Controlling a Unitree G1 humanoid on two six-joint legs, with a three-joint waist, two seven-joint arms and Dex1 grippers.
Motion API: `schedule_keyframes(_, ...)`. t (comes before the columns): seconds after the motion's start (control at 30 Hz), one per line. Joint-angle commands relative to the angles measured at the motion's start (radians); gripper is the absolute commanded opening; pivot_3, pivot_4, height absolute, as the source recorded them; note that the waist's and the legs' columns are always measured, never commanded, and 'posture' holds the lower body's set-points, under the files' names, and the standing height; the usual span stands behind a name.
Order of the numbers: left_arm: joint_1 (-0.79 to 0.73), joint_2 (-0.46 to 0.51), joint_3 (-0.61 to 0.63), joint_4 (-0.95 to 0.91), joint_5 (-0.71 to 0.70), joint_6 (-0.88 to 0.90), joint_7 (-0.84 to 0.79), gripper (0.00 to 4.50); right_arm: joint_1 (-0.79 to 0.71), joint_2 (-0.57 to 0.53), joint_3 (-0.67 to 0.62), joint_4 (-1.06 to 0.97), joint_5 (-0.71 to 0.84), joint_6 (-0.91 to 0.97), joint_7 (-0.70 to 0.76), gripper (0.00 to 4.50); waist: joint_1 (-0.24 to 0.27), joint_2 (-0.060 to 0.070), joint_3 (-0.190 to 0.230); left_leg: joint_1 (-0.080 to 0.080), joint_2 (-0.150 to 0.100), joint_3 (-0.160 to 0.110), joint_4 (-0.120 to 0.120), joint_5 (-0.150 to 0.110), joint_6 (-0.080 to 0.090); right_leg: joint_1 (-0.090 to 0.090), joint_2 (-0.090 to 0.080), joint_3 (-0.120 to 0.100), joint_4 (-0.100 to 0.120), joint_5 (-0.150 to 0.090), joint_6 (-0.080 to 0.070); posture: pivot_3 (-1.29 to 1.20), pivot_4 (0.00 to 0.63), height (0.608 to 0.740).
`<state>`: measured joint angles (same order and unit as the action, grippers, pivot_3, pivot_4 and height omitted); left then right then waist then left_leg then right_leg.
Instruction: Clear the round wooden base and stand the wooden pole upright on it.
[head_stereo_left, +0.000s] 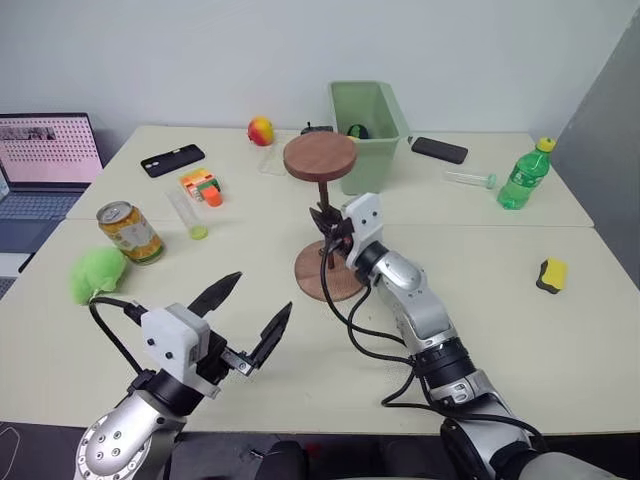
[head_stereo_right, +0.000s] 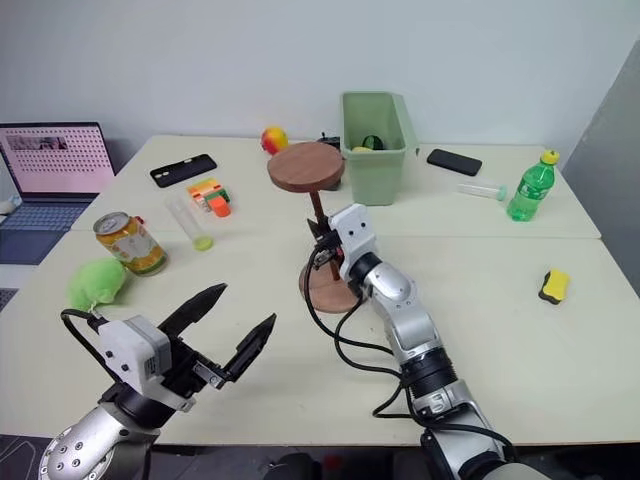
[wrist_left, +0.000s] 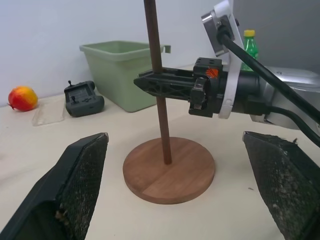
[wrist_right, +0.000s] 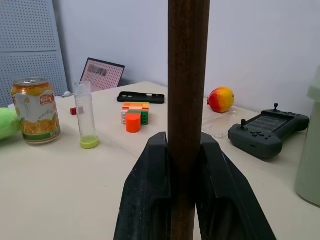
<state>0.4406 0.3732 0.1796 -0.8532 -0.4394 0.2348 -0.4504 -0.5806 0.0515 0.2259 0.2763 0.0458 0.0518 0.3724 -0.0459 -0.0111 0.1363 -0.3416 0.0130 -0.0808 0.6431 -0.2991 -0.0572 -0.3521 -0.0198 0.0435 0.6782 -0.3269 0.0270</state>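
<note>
Right now the right gripper (head_stereo_left: 328, 232) is pinching the wooden pole (wrist_left: 160, 107) partway up its shaft, both fingers closed tight against it, while the pole is standing upright with its lower end meeting the middle of the round wooden base (wrist_left: 169, 170). The pole's own disc (head_stereo_left: 320, 156) is sitting at the top, so the piece looks top-heavy. It appears stiff, hard and fairly light, and its smooth, thin shaft could twist or slide in a loose pinch. Taking hold low on the shaft, close to the base, looks like the steadiest grip, and letting go slowly seems wise, since I cannot tell whether the tip is seated in the base's hole.

The left gripper (head_stereo_left: 248, 318) is hanging in front of the base, on the robot's side, with its fingers spread and nothing between them.

Counting from the base outward: one pole and one base; one green bin (head_stereo_left: 366, 120) behind the base; two phones, one (head_stereo_left: 172, 160) behind and to the left, one (head_stereo_left: 439, 150) behind and to the right; one fruit (head_stereo_left: 261, 131) behind; one can (head_stereo_left: 130, 232) and one green soft toy (head_stereo_left: 96, 274) to the left; one green bottle (head_stereo_left: 525, 176) and one yellow sponge (head_stereo_left: 551, 274) to the right.
</note>
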Motion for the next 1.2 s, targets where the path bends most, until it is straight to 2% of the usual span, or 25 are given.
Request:
schedule_keyframes(0.03,-0.017,-0.023,0.001,-0.029,-0.079,0.035,0.039,4.50,0.073,-0.026,0.047,0.165,-0.046,0.131,0.024,0.27,0.000,0.000,-0.001,0.001,0.000,0.000,0.000,0.000,0.000,0.000,0.000,0.000,0.000,0.000,0.000,0.00,0.150,0.740)
schedule_keyframes(0.23,-0.027,-0.014,0.016,-0.031,-0.100,0.060,0.059,4.50,0.077,-0.029,0.048,0.170,-0.012,0.242,0.063,0.27,-0.003,0.000,-0.001,0.004,0.000,0.000,-0.001,0.000,0.000,0.002,0.000,0.000,0.000,-0.001,-0.001,0.00,0.150,0.740)
schedule_keyframes(0.33,-0.031,-0.010,0.013,-0.031,-0.094,0.059,0.059,4.50,0.073,-0.039,0.058,0.158,-0.025,0.265,0.069,0.27,-0.004,-0.001,-0.005,0.014,0.000,0.001,-0.008,0.000,0.000,0.008,0.000,0.001,-0.005,-0.004,-0.003,0.00,0.150,0.740)
schedule_keyframes(0.4,-0.032,-0.009,0.012,-0.029,-0.093,0.057,0.061,4.50,0.071,-0.034,0.053,0.140,-0.019,0.293,0.068,0.27,-0.005,-0.001,-0.008,0.016,0.000,0.001,-0.012,0.000,-0.001,0.010,0.000,0.002,-0.006,-0.009,0.001,0.00,0.150,0.740)
schedule_keyframes(0.63,-0.031,-0.010,-0.006,-0.029,-0.079,0.049,0.062,4.50,0.070,-0.051,0.056,0.047,-0.008,0.362,0.083,0.27,-0.005,0.000,-0.010,0.016,0.001,0.000,-0.014,-0.001,-0.001,0.010,0.000,0.001,-0.006,-0.010,0.000,0.00,0.150,0.740)
schedule_keyframes(0.97,-0.058,-0.012,-0.027,0.004,-0.055,0.034,0.056,4.50,0.002,-0.080,0.049,-0.170,0.040,0.566,0.115,0.27,-0.005,0.001,-0.004,0.012,0.001,-0.002,-0.016,-0.001,-0.002,0.008,-0.001,-0.001,-0.016,-0.007,-0.003,0.00,0.150,0.740)
schedule_keyframes(1.1,-0.063,-0.019,-0.039,0.011,-0.043,0.029,0.058,4.50,-0.026,-0.083,0.036,-0.225,0.059,0.644,0.102,0.27,-0.004,0.002,0.003,0.007,0.000,-0.002,-0.016,-0.003,-0.004,0.007,-0.001,-0.001,-0.016,-0.007,-0.003,0.00,0.150,0.740)
schedule_keyframes(1.2,-0.061,-0.021,-0.041,0.010,-0.040,0.026,0.060,4.50,-0.037,-0.082,0.035,-0.248,0.067,0.674,0.094,0.27,-0.005,0.001,0.003,-0.002,0.001,-0.002,-0.016,-0.003,-0.004,-0.002,-0.001,-0.001,-0.015,-0.006,-0.003,0.00,0.150,0.740)
